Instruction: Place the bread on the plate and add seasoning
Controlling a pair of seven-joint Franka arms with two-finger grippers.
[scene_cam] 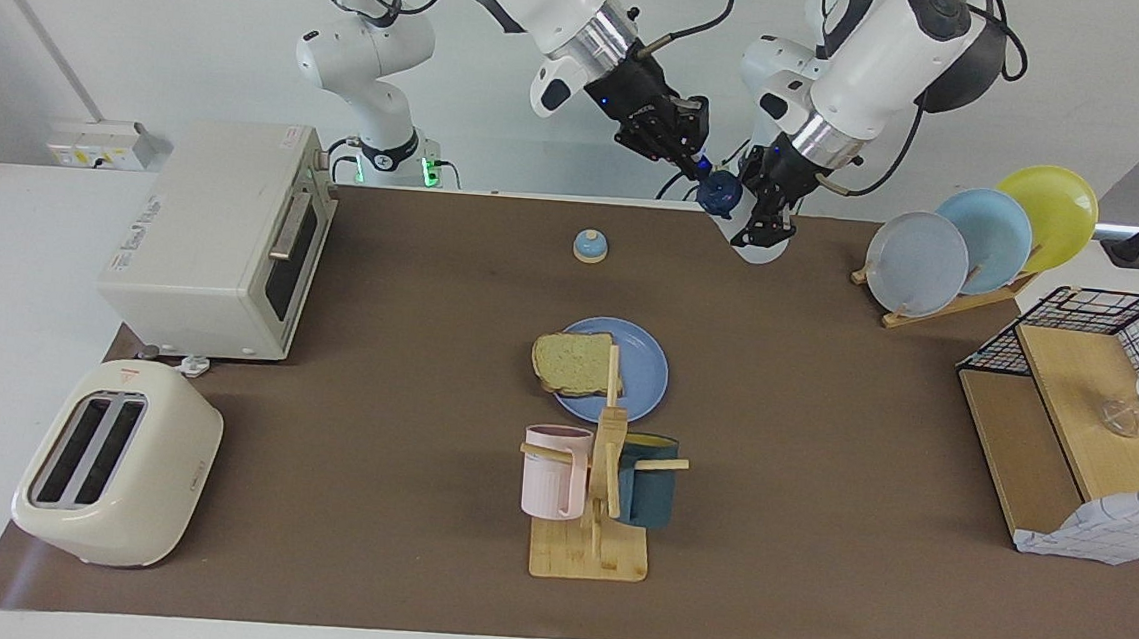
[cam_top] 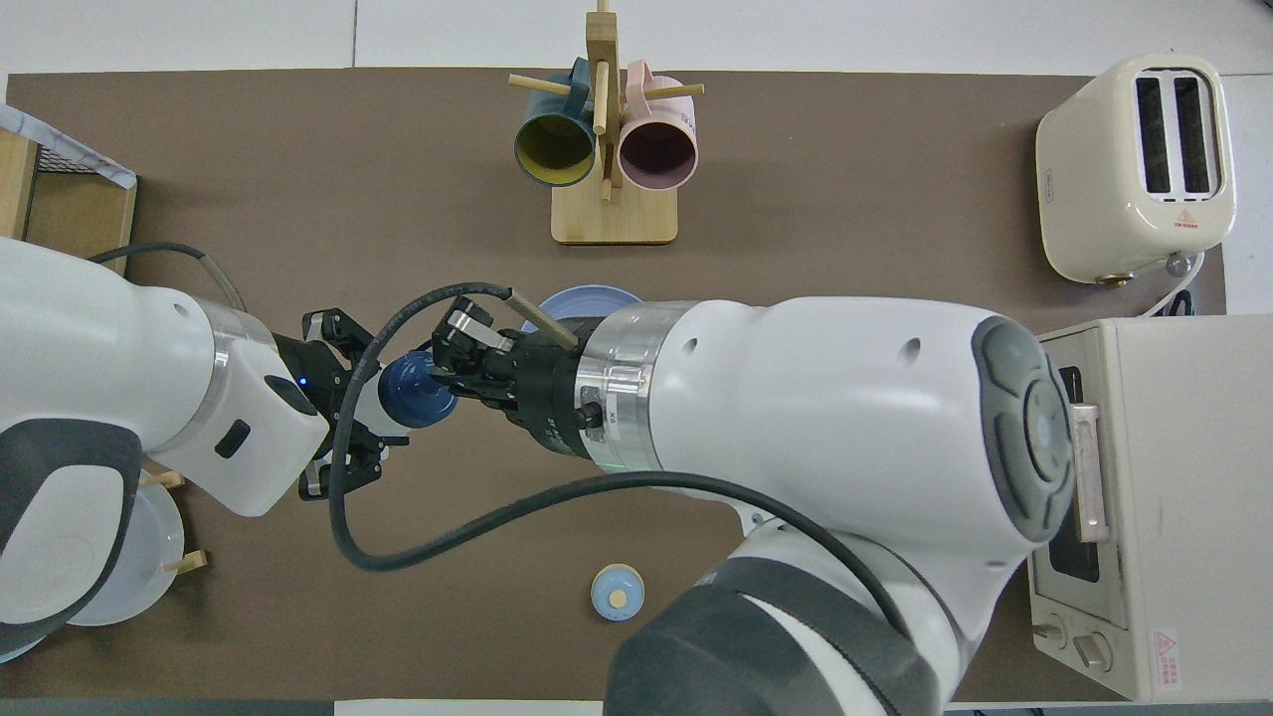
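Bread (scene_cam: 574,364) lies on the blue plate (scene_cam: 646,375) mid-table, just nearer the robots than the mug rack (scene_cam: 604,482). Both grippers are raised over the mat (scene_cam: 406,368) near the robots' edge: left gripper (scene_cam: 766,235) clamped on the bottle (scene_cam: 757,242), right gripper (scene_cam: 693,165) pinching its navy cap (scene_cam: 719,192).

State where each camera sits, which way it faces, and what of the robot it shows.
Facing view: high across the table, looking toward the robots; both arms come in from the top, left gripper shut on the seasoning bottle, right gripper shut on its cap.
Overhead view: above the robots' end, looking steeply down; both forearms fill the lower picture.
Shared: the bottle, plate, mug rack, toaster, bell; the bread shows only facing.
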